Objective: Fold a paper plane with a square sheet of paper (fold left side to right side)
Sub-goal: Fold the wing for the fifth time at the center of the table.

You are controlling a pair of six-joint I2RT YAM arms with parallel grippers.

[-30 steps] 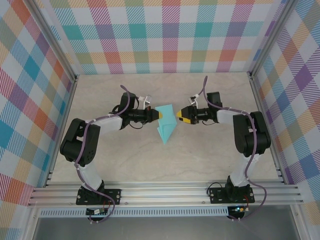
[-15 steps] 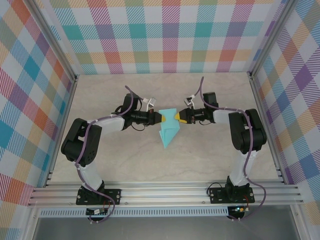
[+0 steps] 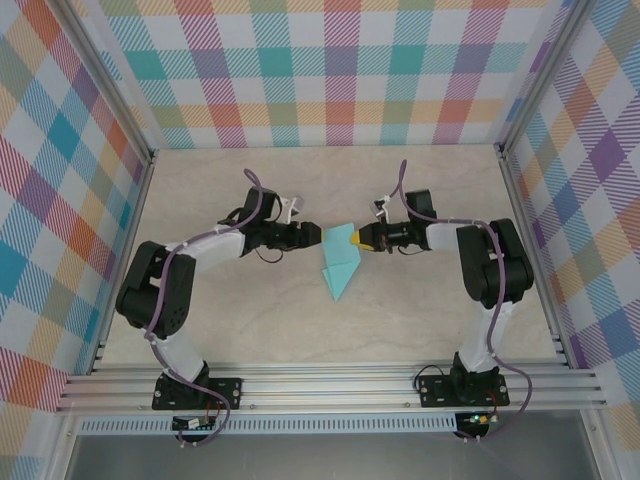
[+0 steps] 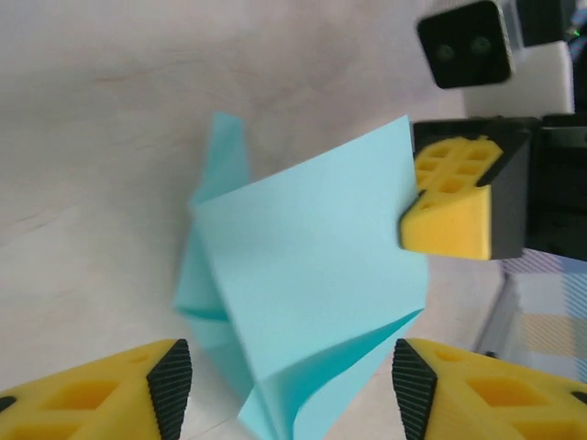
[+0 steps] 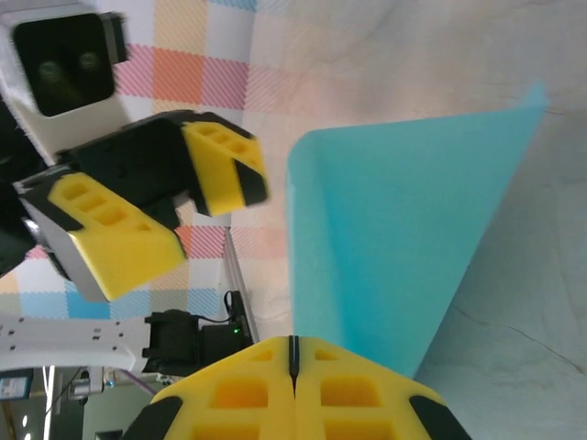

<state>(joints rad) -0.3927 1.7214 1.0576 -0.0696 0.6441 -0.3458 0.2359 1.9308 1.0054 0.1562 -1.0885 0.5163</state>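
Top external view: a folded turquoise paper (image 3: 338,270) is held above the pale counter (image 3: 250,320), its pointed tip aimed at the arm bases.
Right hand (image 3: 357,238): fingers pressed together, clamped on the paper's upper right edge.
Left hand (image 3: 314,235): fingers apart, just left of the paper's top corner, holding nothing.
Left wrist view: the paper's top flap is raised off its lower layers, with the corner in the right hand.

Matt, smooth sheet of paper (image 4: 303,275); table (image 3: 250,320) matt, perhaps laminate.
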